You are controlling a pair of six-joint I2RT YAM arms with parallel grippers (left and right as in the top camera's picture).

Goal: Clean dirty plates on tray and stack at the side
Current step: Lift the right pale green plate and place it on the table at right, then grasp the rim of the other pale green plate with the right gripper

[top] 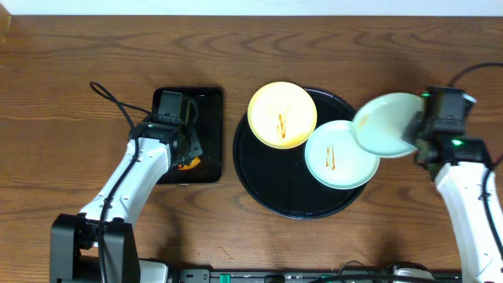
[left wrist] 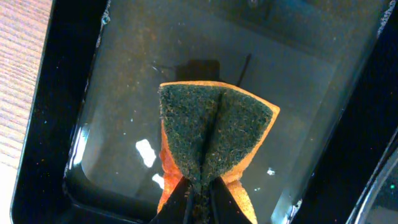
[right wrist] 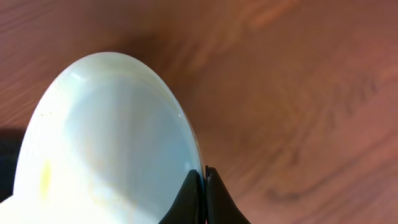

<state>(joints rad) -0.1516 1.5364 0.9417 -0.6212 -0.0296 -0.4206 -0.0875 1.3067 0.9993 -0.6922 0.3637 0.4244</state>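
On the wooden table, the large round black tray lies right of centre and carries two of the plates flat. These are the pale yellow plate, at the tray's upper left with its edge over the rim, and a mint-blue plate at the right. Each has a brown-orange streak at its centre, so I judge both uncleaned. The left arm reaches up and inward over the smaller rectangular tray, whose glinting floor suggests shallow water, probably for wetting. The right arm rises along the table's right side and bends toward the round tray. It holds the third plate, also mint-blue, lifted and tilted above the tray's right rim. This plate overlaps the flat mint-blue plate in the overhead view, and it is being carried off to the right to be set down on the table. The sponge, orange with a dark green scouring side, is folded with the green outward. The left tool is closed tightly on the sponge's lower end just above the rectangular tray. The right tool is nearly closed, pinching the thin rim of the third plate.
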